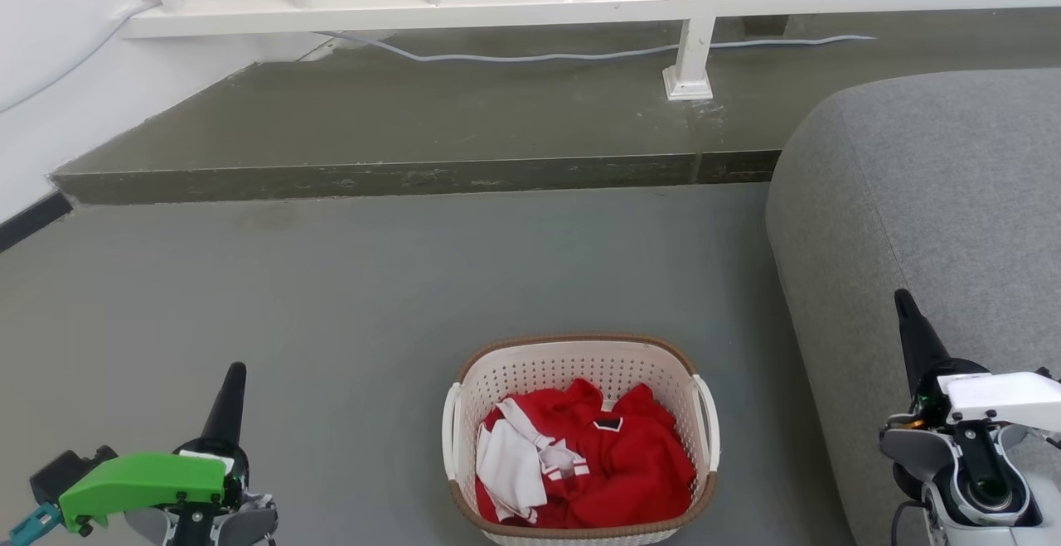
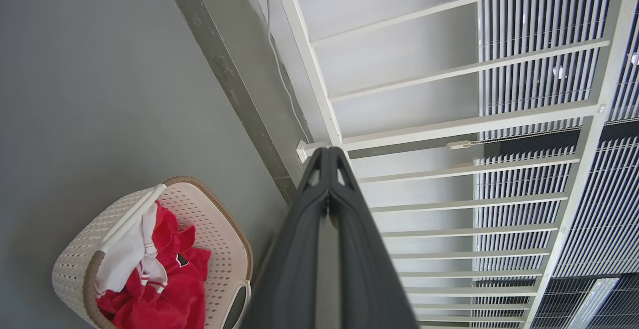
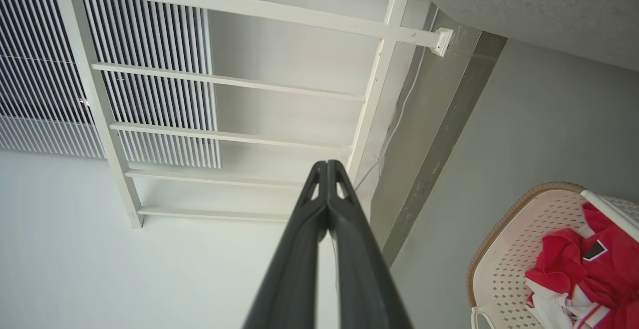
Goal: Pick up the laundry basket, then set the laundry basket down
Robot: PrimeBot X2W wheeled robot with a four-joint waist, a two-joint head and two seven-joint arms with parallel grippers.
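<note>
We see the laundry basket (image 1: 572,368) standing on the grey floor (image 1: 331,297), low in the middle of the head view, red and white clothes (image 1: 605,455) heaped inside; our left gripper (image 1: 234,376) hangs well to its left, fingers pressed together on nothing; our right gripper (image 1: 903,301) hangs to its right, before the grey sofa (image 1: 928,198), fingers likewise together and empty; both are apart from the basket's white handles (image 1: 450,430).

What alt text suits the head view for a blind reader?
A cream laundry basket holding red and white clothes sits on the grey floor at bottom centre. The closed left claw and right claw point upward on either side, apart from it. A grey sofa stands at right; a white railing crosses the top.
</note>
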